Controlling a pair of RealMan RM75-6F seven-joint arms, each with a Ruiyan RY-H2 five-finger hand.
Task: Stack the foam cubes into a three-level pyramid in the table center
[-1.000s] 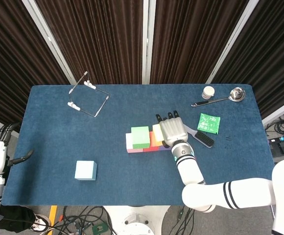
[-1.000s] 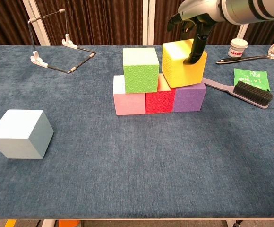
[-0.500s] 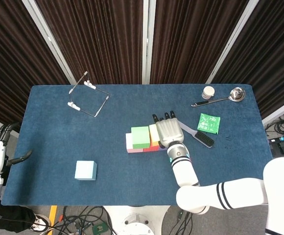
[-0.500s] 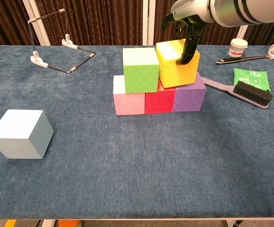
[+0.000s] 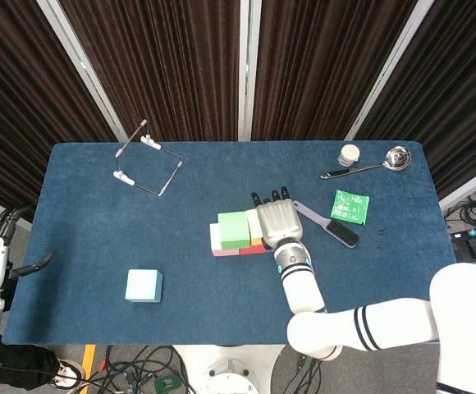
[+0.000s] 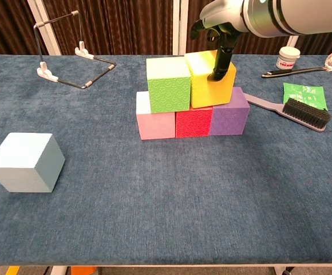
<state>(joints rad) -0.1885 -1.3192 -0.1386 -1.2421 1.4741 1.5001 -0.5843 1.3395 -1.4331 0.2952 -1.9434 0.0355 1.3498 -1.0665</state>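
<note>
One yellow cube (image 6: 210, 80), under right hand (image 6: 218, 31) (gripped)

Matt, embossed foam cubes (image 6: 168, 85) rest on napped blue cloth (image 6: 154, 200); the ladle (image 5: 369, 166) looks like glossy metal.

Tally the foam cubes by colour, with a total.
Pink foam cube: 1
Red foam cube: 1
Purple foam cube: 1
Green foam cube: 1
Yellow foam cube: 1
Light blue foam cube: 1
Total: 6

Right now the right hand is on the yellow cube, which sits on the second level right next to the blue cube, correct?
Not quite: the chest view shows the yellow cube, under the right hand, beside the green cube. The pale blue cube sits alone on the table.
</note>
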